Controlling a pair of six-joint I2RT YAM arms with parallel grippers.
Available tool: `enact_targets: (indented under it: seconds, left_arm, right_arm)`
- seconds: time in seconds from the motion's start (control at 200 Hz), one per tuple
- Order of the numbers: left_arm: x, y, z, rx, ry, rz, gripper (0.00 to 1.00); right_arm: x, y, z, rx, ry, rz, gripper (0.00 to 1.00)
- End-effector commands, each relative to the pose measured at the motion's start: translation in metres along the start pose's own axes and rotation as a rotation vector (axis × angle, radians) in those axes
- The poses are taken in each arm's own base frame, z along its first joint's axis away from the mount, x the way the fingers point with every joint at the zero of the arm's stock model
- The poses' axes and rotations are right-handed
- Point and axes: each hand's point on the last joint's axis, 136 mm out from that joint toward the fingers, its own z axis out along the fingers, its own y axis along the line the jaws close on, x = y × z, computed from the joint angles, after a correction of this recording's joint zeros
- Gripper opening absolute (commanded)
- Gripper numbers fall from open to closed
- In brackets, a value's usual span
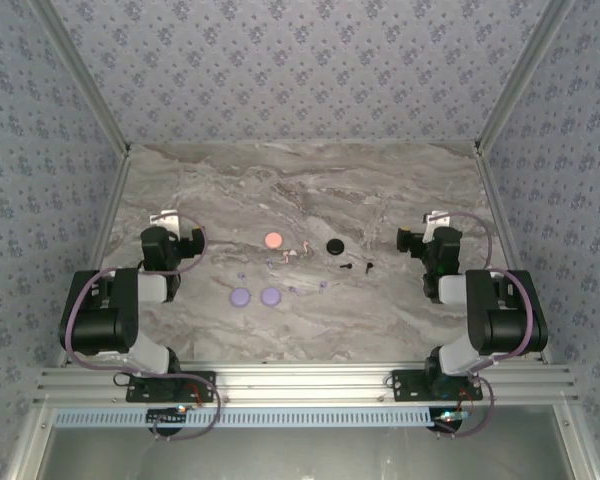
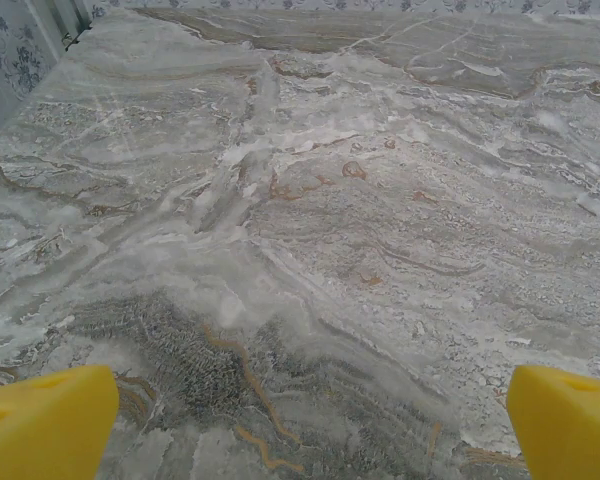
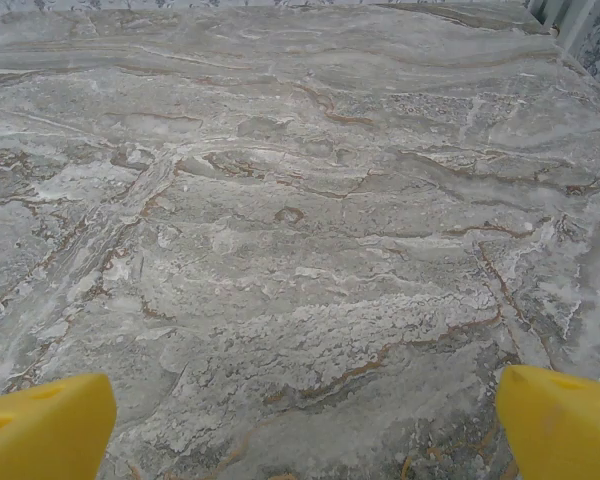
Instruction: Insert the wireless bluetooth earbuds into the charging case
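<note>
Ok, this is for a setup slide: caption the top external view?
Left gripper and right gripper open, flanking pink disc, black disc, two lavender discs and tiny earbuds on the marble table.

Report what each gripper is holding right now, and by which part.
Nothing is held. The left gripper and the right gripper are both open over bare table, and the earbuds lie loose mid-table, apart from both.
</note>
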Motion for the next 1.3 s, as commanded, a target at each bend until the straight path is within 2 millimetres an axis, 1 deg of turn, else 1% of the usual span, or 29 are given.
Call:
enact_targets:
  seconds: [0.0, 0.77, 1.119, 1.139, 1.174, 1.209, 1.239, 1.294]
  left_arm:
    - [-0.009, -0.001, 0.002, -0.001, -0.019, -0.005, 0.99]
    - [-0.009, -0.001, 0.002, -0.001, -0.020, -0.005, 0.99]
    - [-0.009, -0.002, 0.002, 0.002, -0.021, -0.006, 0.99]
    - [-0.009, 0.000, 0.002, -0.009, -0.022, -0.010, 0.99]
    - [-0.011, 0.004, 0.001, -0.032, -0.021, -0.019, 0.99]
    - [-0.016, 0.008, -0.002, -0.056, -0.028, -0.030, 0.99]
    - [-0.022, 0.008, -0.006, -0.063, -0.032, -0.025, 0.99]
    - [-0.035, 0.008, -0.017, -0.089, -0.037, -0.011, 0.99]
  right_arm:
    - [-0.008, -0.001, 0.002, -0.001, -0.022, -0.011, 1.00]
    - [-0.009, -0.001, 0.002, -0.001, -0.023, -0.009, 1.00]
    - [-0.008, -0.002, 0.002, -0.038, -0.022, 0.018, 1.00]
    - [-0.009, -0.002, 0.002, -0.038, -0.024, 0.018, 1.00]
    - [-0.009, -0.002, 0.001, -0.039, -0.026, 0.018, 1.00]
    - [-0.010, -0.002, 0.001, -0.041, -0.029, 0.017, 1.00]
    - [-0.012, -0.001, 0.001, -0.044, -0.022, 0.016, 1.00]
    - [-0.022, -0.002, -0.001, -0.048, 0.003, 0.022, 1.00]
